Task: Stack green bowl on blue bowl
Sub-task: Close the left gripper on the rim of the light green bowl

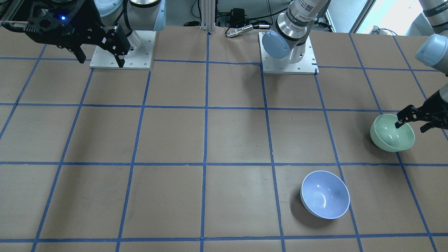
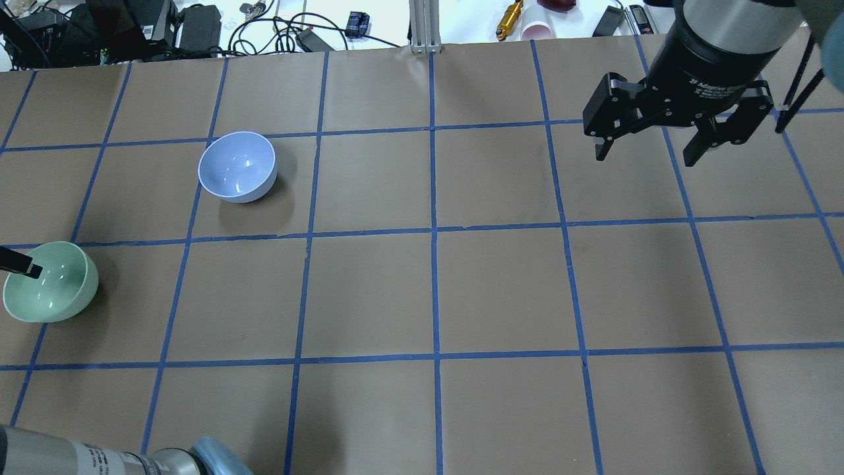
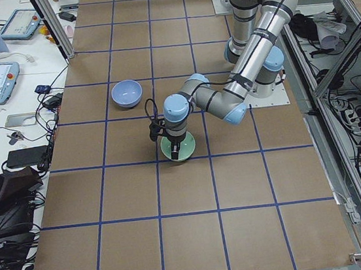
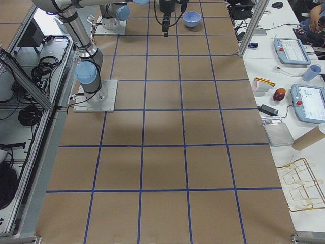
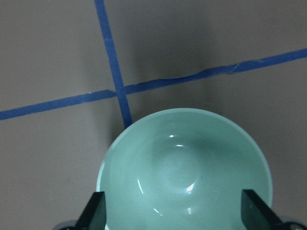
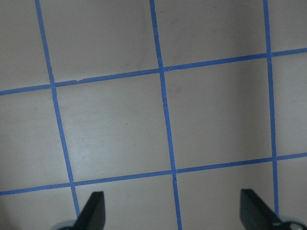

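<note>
The green bowl [image 1: 386, 138] stands upright near the table's left edge, also in the overhead view [image 2: 56, 290] and the left wrist view [image 5: 184, 163]. My left gripper [image 1: 411, 125] is open just above it. Its jaws span about the bowl's width, one fingertip [image 2: 26, 268] over the inside. It holds nothing. The blue bowl [image 1: 325, 194] stands upright and empty, one grid square away [image 2: 237, 166]. My right gripper [image 2: 646, 155] is open and empty, high over the table's right side, far from both bowls; its wrist view [image 6: 172, 215] shows only bare table.
The brown table [image 2: 428, 290] carries a grid of blue tape. The two arm base plates [image 1: 120, 52] [image 1: 288, 66] sit at the robot's edge. Cables, a yellow cylinder [image 2: 510, 18] and a cup lie past the far edge.
</note>
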You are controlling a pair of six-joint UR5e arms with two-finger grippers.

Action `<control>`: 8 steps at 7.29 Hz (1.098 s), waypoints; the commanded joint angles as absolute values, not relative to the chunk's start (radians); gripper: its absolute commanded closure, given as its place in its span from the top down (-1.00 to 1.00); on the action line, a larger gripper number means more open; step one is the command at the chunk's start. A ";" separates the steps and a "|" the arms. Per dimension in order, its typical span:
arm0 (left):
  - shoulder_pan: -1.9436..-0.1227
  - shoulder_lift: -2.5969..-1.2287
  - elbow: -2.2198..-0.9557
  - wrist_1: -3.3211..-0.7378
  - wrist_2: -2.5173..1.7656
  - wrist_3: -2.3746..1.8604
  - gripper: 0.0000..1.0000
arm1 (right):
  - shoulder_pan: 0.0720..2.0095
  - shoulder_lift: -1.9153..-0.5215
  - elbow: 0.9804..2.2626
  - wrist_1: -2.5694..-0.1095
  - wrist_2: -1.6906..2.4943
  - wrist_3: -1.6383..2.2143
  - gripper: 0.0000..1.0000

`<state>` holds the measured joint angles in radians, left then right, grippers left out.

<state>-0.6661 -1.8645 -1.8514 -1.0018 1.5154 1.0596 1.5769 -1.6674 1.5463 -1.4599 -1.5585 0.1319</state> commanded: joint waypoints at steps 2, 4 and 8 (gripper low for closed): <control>-0.632 -1.948 -1.807 -1.000 1.513 1.062 1.00 | 1.577 -1.667 1.546 -1.460 -1.559 0.132 1.00; -0.630 -1.995 -1.807 -1.000 1.481 1.063 1.00 | 1.577 -1.667 1.548 -1.460 -1.559 0.132 1.00; -0.629 -2.017 -1.809 -1.000 1.482 1.066 0.55 | 1.577 -1.667 1.546 -1.460 -1.559 0.132 1.00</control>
<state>-0.6290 -2.0136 -1.8073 -1.0001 1.4792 1.0644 1.5769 -1.6674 1.5463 -1.4596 -1.5585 0.1319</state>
